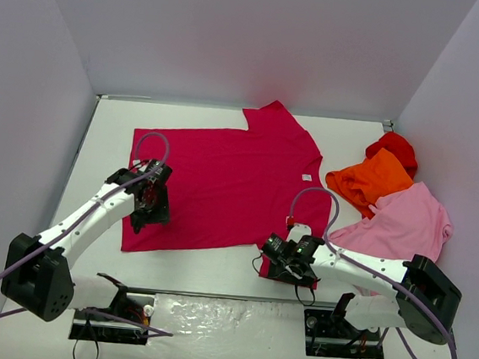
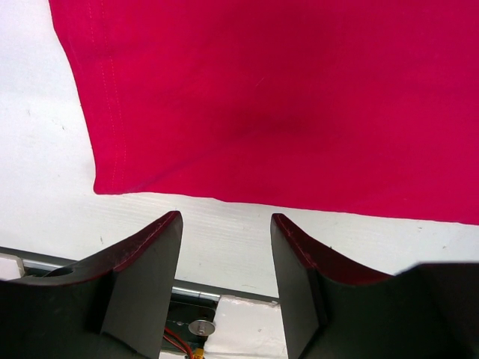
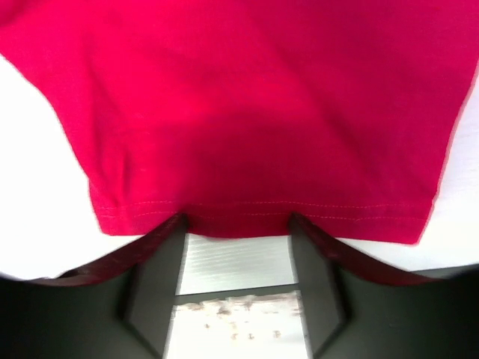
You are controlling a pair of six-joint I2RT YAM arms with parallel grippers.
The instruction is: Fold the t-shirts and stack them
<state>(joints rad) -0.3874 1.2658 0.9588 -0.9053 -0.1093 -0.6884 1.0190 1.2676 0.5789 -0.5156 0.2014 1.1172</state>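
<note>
A raspberry-red t-shirt point(image 1: 222, 182) lies spread flat on the white table, with a small white neck tag point(image 1: 306, 177) at its right side. My left gripper point(image 1: 150, 213) hovers at the shirt's near-left edge. In the left wrist view the left gripper point(image 2: 227, 221) is open over bare table, just short of the red hem point(image 2: 299, 191). My right gripper point(image 1: 273, 266) is at the shirt's near-right sleeve. In the right wrist view the right gripper point(image 3: 238, 223) is open, its fingertips at the stitched sleeve hem point(image 3: 247, 213). Orange point(image 1: 366, 182), bright red point(image 1: 394, 148) and pale pink point(image 1: 405, 225) t-shirts lie heaped at the right.
Grey walls enclose the table on three sides. The table's near edge point(image 1: 211, 294) and the arm bases' hardware run on the near side of both grippers. The right arm's links point(image 1: 367, 268) lie over the pale pink shirt's near part.
</note>
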